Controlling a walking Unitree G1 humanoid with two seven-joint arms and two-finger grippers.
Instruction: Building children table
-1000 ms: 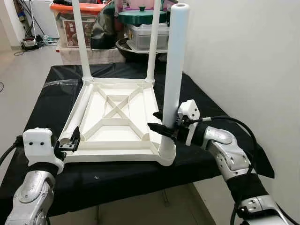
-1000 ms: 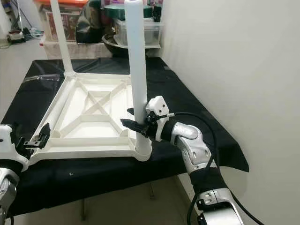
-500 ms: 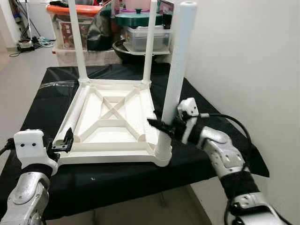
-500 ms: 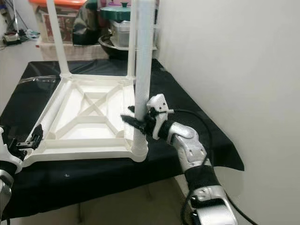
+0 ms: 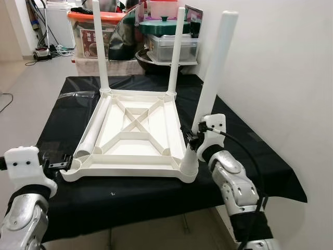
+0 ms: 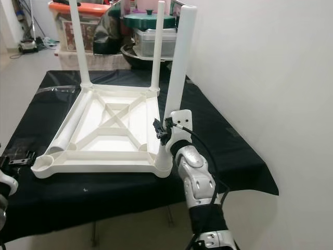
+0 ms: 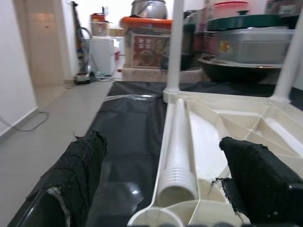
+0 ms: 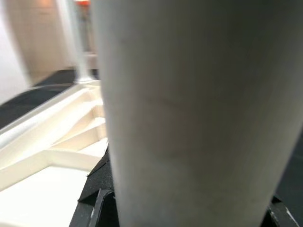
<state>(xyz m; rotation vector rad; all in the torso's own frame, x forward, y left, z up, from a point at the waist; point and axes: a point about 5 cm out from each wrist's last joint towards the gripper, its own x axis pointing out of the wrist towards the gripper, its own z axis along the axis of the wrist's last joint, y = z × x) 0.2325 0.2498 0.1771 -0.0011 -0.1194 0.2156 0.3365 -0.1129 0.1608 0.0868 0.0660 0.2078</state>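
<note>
leg fitting is the step in hand, judging by the layout: the white tabletop [image 5: 132, 138] is lying upside down on the black-covered work table [image 5: 260, 156], with two legs standing in the far corners, the far left leg [image 5: 100, 49] and the far right leg [image 5: 175, 52], and a third, the near right leg [image 5: 210, 88], sitting in the near right socket and leaning right and toward the wall. right gripper [image 5: 191, 138] is pinching that near right leg low down, just above the socket, with its fingers pressed against either side of the tube; the right wrist view is showing the white tube close up between dark finger edges. fourth leg [image 7: 176, 151] is lying loose in the channel along the left side of the upturned top, its ribbed end pointing at the empty near left socket [image 5: 73, 169]. left gripper [image 5: 58, 164] is hovering just beside the near left corner, fingers [image 7: 78, 172] spread wide and holding nothing. next move is probably calling for the tilted leg to be brought upright and pushed down until seated; then the loose leg is waiting to be picked up. risk: leaning tube may be binding in the socket.
</note>
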